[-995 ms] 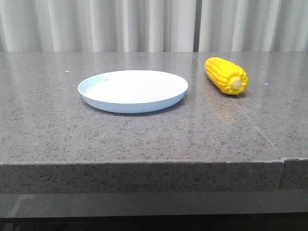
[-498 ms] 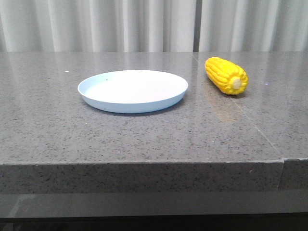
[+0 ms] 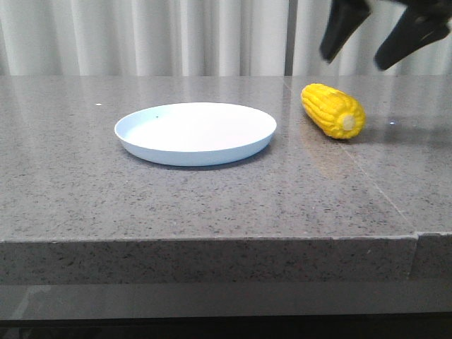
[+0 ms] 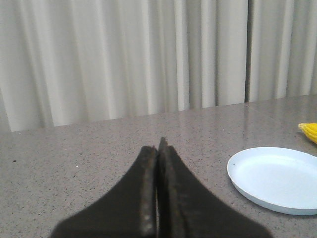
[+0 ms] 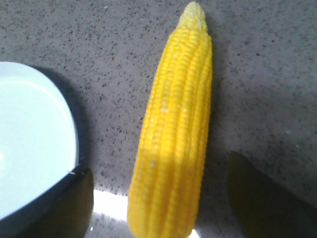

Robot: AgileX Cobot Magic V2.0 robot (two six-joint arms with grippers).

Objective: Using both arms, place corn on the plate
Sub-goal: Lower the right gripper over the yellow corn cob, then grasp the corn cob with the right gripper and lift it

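The yellow corn (image 3: 332,110) lies on the grey stone table, right of the pale-blue plate (image 3: 195,132), pale stalk end toward the camera. My right gripper (image 3: 373,42) is open and hangs above and a little right of the corn, apart from it. In the right wrist view the corn (image 5: 174,139) lies lengthwise between the two spread fingers (image 5: 54,208), with the plate's edge (image 5: 29,148) to one side. My left gripper (image 4: 158,148) is shut and empty, out of the front view. Its wrist view shows the plate (image 4: 275,178) and a tip of the corn (image 4: 309,131).
The table's front edge (image 3: 212,240) runs across the front view, with a seam (image 3: 413,236) at the right. Pale curtains (image 3: 176,35) hang behind the table.
My right gripper has come into the front view from the top right, above the corn. The corn and the plate have not moved.
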